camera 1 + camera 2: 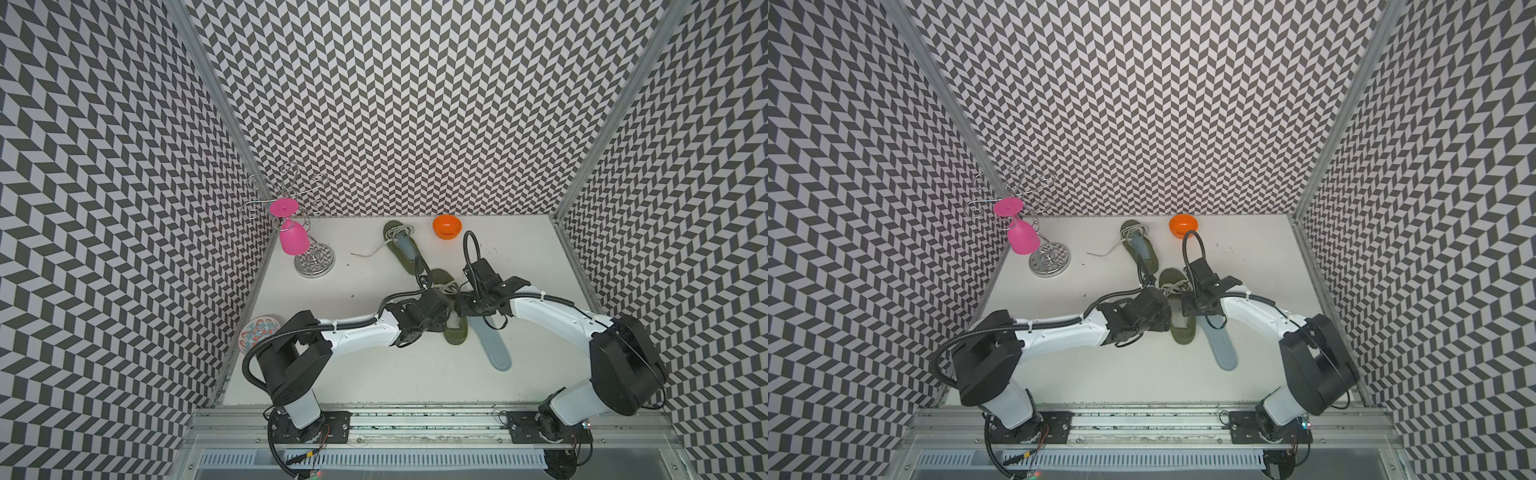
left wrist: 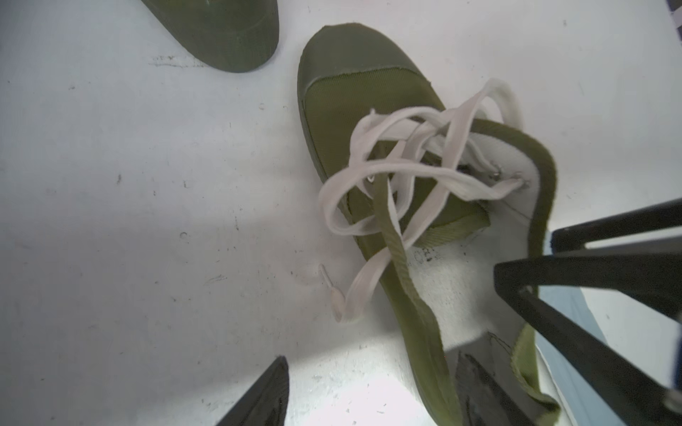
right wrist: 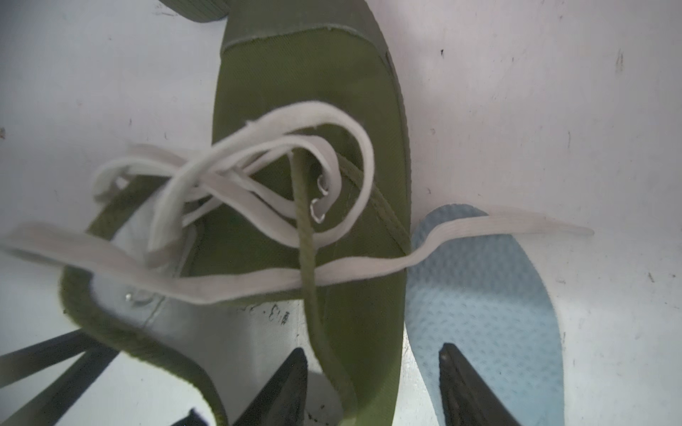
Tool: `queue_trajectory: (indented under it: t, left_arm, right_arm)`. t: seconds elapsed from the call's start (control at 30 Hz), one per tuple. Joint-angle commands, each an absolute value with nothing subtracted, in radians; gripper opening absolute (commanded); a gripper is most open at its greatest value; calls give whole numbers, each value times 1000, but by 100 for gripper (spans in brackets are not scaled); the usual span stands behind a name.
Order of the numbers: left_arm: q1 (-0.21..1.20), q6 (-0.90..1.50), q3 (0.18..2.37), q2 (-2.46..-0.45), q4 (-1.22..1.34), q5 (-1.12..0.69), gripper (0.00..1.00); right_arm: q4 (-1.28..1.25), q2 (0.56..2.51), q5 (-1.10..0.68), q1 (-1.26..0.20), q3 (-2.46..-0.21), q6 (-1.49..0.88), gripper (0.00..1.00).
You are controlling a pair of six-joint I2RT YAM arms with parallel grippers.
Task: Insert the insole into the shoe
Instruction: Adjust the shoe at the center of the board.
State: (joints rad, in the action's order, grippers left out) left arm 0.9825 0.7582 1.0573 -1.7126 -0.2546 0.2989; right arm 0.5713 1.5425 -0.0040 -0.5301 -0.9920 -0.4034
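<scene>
Green shoe (image 1: 456,335), blue insole (image 1: 494,348) just beside

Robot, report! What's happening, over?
Left fingers, right fingers open, astride shoe walls. Insole beside shoe, not in. Lace trails over insole.

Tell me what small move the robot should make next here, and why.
Probably close the left hand on the side wall of the near shoe. Its fingers straddle that wall, one inside, one outside, jaws apart. A grip there should steady the shoe and hold its mouth open while the blue insole, lying beside it on the table, gets brought in.
</scene>
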Motion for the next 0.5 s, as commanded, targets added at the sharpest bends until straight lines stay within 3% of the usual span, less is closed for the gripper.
queue_trajectory:
  t: [0.0, 0.13, 0.33, 0.47]
  left_arm:
    - [975, 786, 1096, -1736, -251, 383, 68]
    - [937, 752, 1066, -1718, -196, 334, 55]
    - [901, 738, 1036, -1695, -181, 288, 42]
    - [890, 738, 1014, -1693, -175, 271, 30]
  right_arm:
    - [508, 1566, 11, -512, -989, -397, 53]
    - [501, 1562, 7, -490, -973, -388, 43]
    - [495, 1543, -11, -458, -949, -379, 35]
    - [481, 1546, -55, -434, -930, -370, 23]
